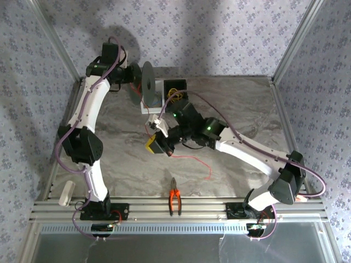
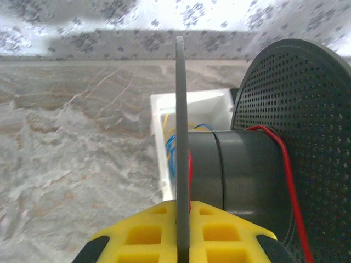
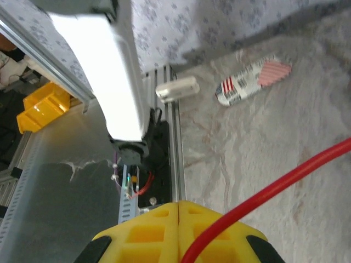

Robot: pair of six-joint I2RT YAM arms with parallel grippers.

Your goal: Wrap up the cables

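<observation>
A black spool point(image 1: 147, 82) is held up on edge at the back of the table. My left gripper point(image 2: 182, 204) is shut on its thin near flange point(image 2: 181, 109), one yellow pad on each side. Behind that flange are the grey core point(image 2: 241, 170) and the perforated far flange point(image 2: 312, 120). The red cable point(image 2: 286, 164) runs over the core. It hangs down to my right gripper point(image 1: 155, 143), and its tail point(image 1: 197, 161) lies on the table. In the right wrist view my right gripper point(image 3: 178, 205) is shut, and the cable point(image 3: 274, 186) comes out beside the seam across the right pad.
Orange-handled pliers point(image 1: 175, 201) lie near the front rail. A white box point(image 1: 167, 90) holding yellow and blue wires stands below the spool. A white cylinder point(image 3: 176, 89) and a striped oblong thing point(image 3: 252, 81) lie by the left rail. Wallpapered walls enclose the table.
</observation>
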